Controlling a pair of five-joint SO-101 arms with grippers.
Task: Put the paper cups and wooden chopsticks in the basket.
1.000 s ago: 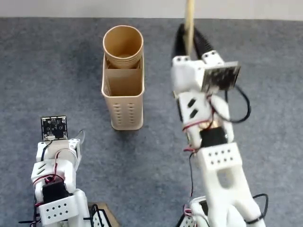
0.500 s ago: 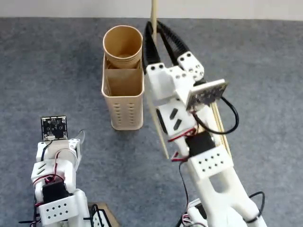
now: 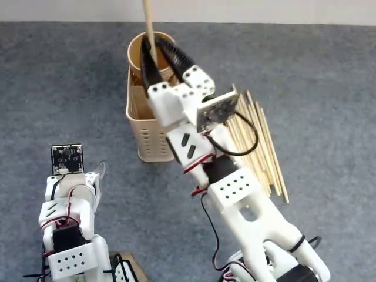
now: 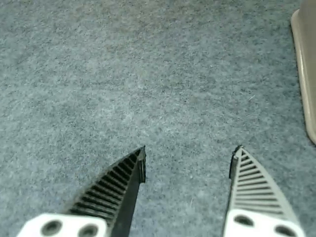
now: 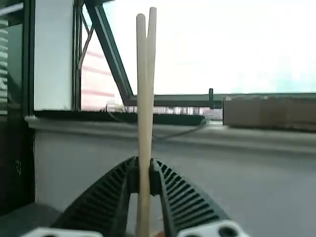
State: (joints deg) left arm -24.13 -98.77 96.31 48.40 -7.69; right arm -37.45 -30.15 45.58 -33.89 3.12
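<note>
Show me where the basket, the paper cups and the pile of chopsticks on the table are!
basket (image 3: 156,141): high view, on its side wall with the holes.
paper cups (image 3: 135,57): high view, on the inside wall of the top cup.
pile of chopsticks (image 3: 265,154): high view, on the middle of the sticks.

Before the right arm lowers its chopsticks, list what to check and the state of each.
1. Right tool shut on held chopsticks: ok.
2. Lower ends of the held chopsticks over the basket: cannot tell, the arm hides them.
3. Cups in the basket's far compartment: ok.
4. Near compartment free: ok in the part that shows.
5. Left tool open over the carpet, apart from the basket: ok.
6. Loose chopsticks in the basket: not ok, they lie on the carpet beside the arm.
</note>
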